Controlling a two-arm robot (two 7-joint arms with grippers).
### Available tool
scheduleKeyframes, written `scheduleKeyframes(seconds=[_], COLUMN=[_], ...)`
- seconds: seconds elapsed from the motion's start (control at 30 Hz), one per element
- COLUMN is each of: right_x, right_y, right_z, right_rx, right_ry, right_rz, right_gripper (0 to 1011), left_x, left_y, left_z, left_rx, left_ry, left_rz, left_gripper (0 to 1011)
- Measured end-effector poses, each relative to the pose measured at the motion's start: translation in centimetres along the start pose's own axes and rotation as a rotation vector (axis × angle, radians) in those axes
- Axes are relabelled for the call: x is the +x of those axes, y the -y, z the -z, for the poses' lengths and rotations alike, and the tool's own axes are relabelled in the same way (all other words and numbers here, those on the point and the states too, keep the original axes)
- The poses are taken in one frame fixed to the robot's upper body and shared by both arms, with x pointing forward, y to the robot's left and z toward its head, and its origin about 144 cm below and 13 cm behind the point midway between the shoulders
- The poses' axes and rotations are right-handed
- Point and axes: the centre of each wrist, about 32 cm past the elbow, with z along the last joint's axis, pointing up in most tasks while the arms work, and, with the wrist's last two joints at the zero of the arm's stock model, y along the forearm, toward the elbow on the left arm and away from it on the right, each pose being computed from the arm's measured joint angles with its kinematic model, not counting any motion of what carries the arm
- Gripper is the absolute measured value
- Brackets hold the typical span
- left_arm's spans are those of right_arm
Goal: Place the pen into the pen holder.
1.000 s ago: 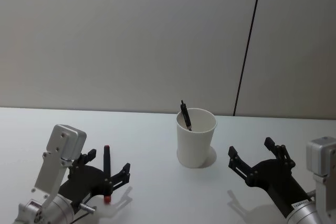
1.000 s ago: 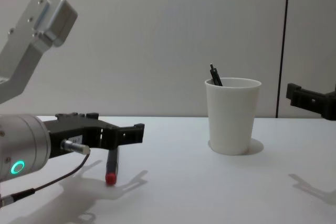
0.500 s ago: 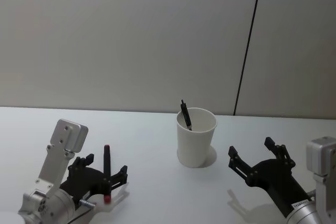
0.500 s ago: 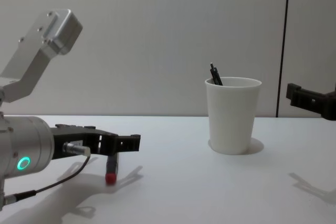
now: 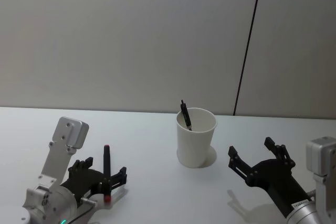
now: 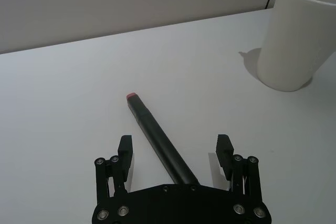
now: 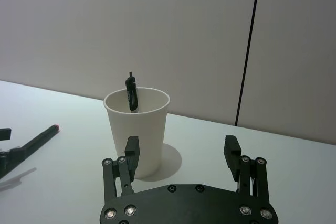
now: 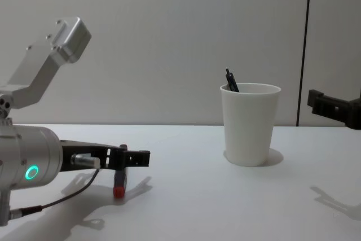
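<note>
Low over the near left of the table (image 5: 147, 129) with the left gripper (image 5: 105, 174), spread wide and clamped on nothing, straddling the pen (image 5: 106, 156) without touching it on either side. From the left wrist view, bare white surface between each fingertip (image 6: 125, 141) and the dark barrel, flat on the tabletop, aslant, red-tipped at the end away from the palm. From the chest view, nearly level at the fingers, just above the surface, with the silver wrist block raised high behind. Onward and to the right, across open tabletop, to the pen holder (image 5: 196, 140), upright near the middle and well apart from the pen, with a black pen (image 5: 185, 115) already leaning inside against the left of the rim and poking above it. Farther right, near the front edge, the right gripper (image 5: 251, 148), likewise spread and holding nothing, lifted off the table and aimed toward the cup with clear room between. From the right wrist view, cup partly behind the left finger, and off to one side the red-tipped pen beside the other gripper. Behind everything, a plain wall with one dark vertical seam (image 5: 247, 56).
</note>
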Motion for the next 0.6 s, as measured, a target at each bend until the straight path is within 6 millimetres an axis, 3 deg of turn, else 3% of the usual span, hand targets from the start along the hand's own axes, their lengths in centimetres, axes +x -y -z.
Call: scheduleKeyframes(seconds=[0.6], right_x=[0.00], right_y=[0.00], right_z=[0.00], right_rx=[0.000], right_ry=[0.000], right_rz=[0.000], right_gripper=[1001], left_x=[-0.96], left_y=[0.94], left_z=[-0.17], left_rx=[0.063], left_ry=[-0.046], left_rz=[-0.051], left_gripper=[1003])
